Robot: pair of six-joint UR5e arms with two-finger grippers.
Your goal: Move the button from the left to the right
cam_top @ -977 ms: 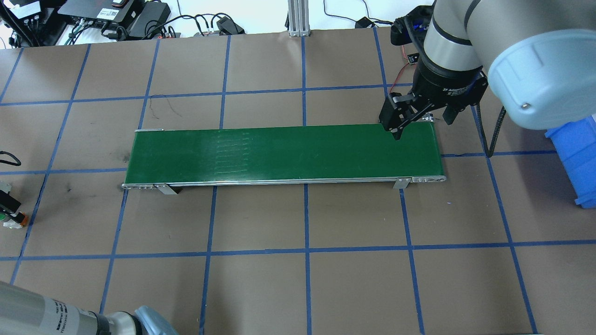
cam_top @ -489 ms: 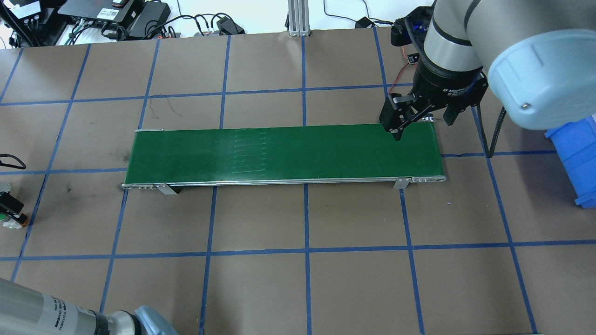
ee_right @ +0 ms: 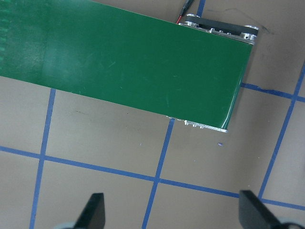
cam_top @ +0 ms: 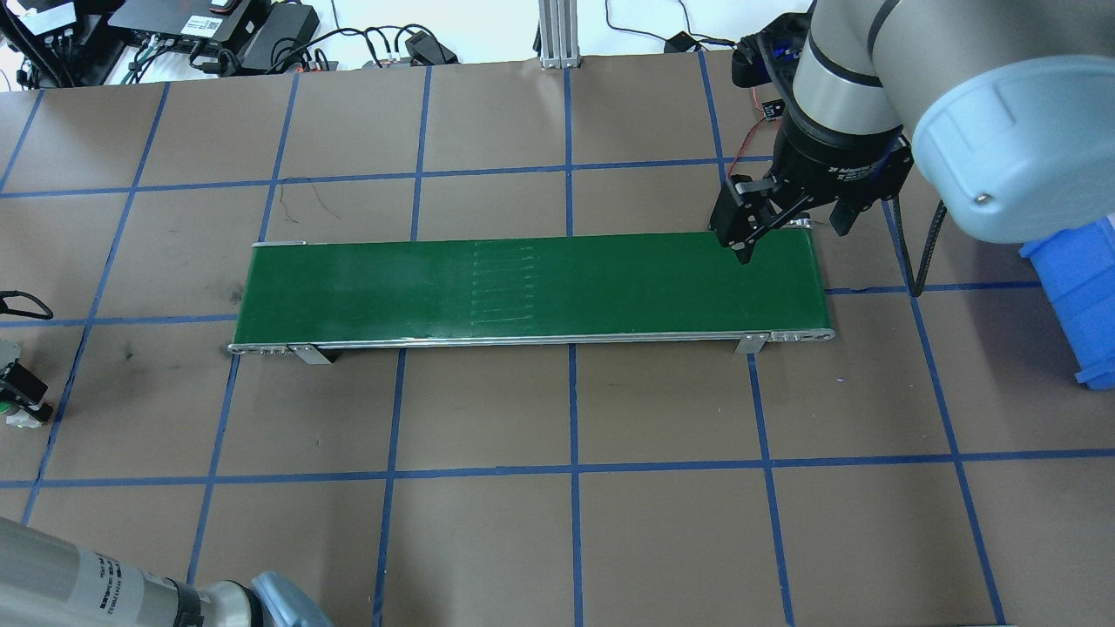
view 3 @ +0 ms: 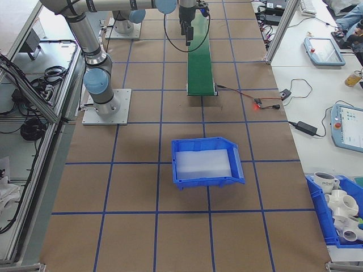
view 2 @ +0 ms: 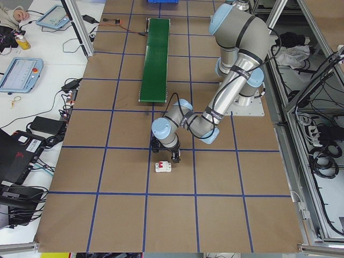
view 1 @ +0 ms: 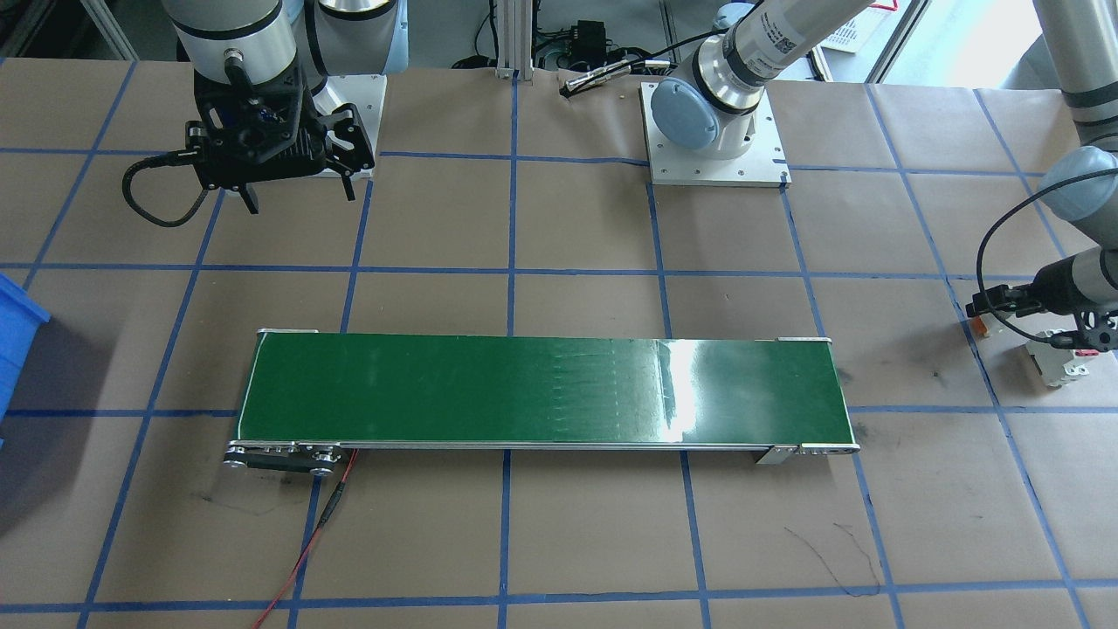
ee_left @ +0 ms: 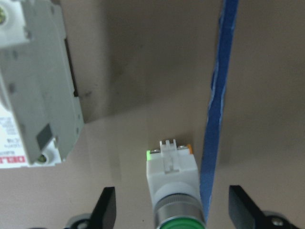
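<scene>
The button lies on its side on the brown table, white body and green cap between the fingers of my left gripper. The jaws are open and stand apart from it on both sides. In the overhead view this gripper is at the far left edge, the button just beneath it. The front-facing view shows the same gripper at the far right. My right gripper hangs open and empty over the far right end of the green conveyor belt.
A white circuit breaker lies beside the button, also seen as the circuit breaker by the left gripper. A blue bin stands right of the belt. A strip of blue tape runs next to the button.
The seam marks on the belt have shifted to the right. My left gripper has come down slightly over the button. The right arm has held still.
</scene>
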